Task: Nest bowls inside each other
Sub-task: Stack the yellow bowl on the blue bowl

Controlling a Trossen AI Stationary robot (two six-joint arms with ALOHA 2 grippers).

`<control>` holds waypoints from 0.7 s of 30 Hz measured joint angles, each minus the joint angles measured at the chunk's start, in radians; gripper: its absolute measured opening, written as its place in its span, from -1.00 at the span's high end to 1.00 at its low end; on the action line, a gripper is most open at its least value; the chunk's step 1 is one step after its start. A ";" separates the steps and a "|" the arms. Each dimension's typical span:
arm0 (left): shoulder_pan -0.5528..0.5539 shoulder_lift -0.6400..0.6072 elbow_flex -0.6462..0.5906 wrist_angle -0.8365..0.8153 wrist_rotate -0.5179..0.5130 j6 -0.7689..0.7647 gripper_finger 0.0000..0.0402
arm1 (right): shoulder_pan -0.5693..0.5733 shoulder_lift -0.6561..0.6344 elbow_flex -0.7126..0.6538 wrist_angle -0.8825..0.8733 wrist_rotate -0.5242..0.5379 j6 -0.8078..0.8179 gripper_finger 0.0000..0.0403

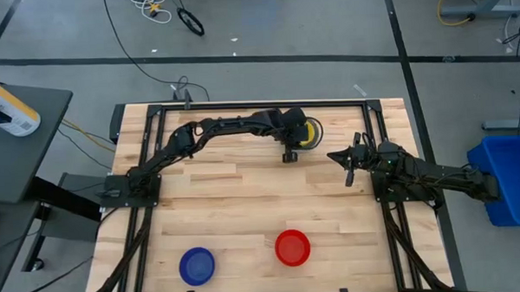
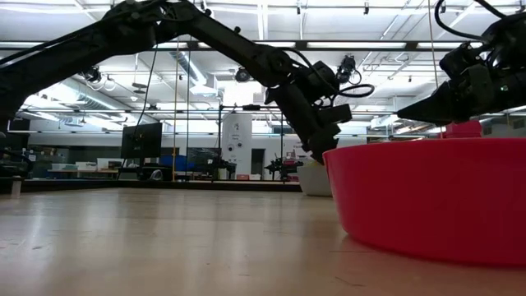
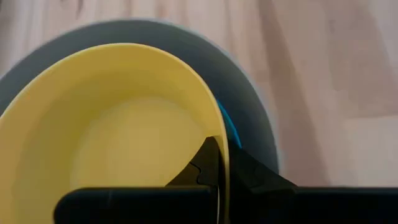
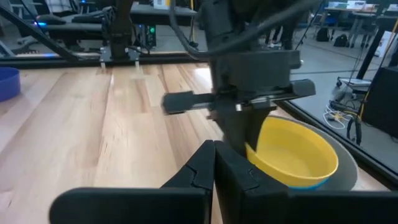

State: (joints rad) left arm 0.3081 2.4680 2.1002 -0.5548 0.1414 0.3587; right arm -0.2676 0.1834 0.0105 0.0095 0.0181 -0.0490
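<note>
**Yellow bowl gripped at the far edge**

The left gripper (image 3: 217, 186) pinches the rim of the yellow bowl (image 1: 309, 132), sitting mouth-up inside a light blue bowl (image 3: 231, 130) and a grey bowl (image 3: 249, 93) near the table's (image 1: 245, 207) far edge. The right gripper (image 1: 348, 171) hangs pressed shut beside them. One red bowl (image 1: 292, 247) and one dark blue bowl (image 1: 196, 265) stand apart near the front edge, with bare wood between.
</note>
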 joint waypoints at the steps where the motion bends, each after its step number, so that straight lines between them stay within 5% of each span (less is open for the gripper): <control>1: 0.001 0.000 0.000 -0.002 0.000 0.001 0.97 | 0.000 0.000 0.000 0.001 -0.001 0.000 0.94; 12: -0.002 0.000 0.001 -0.019 -0.002 -0.009 0.94 | 0.000 0.001 0.000 -0.001 -0.002 0.014 0.94; 21: -0.004 0.000 0.001 -0.005 0.006 -0.002 0.48 | 0.000 0.001 0.000 -0.001 -0.004 0.031 0.94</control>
State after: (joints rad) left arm 0.3038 2.4676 2.1010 -0.5594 0.1476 0.3569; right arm -0.2676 0.1841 0.0105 0.0082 0.0140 -0.0181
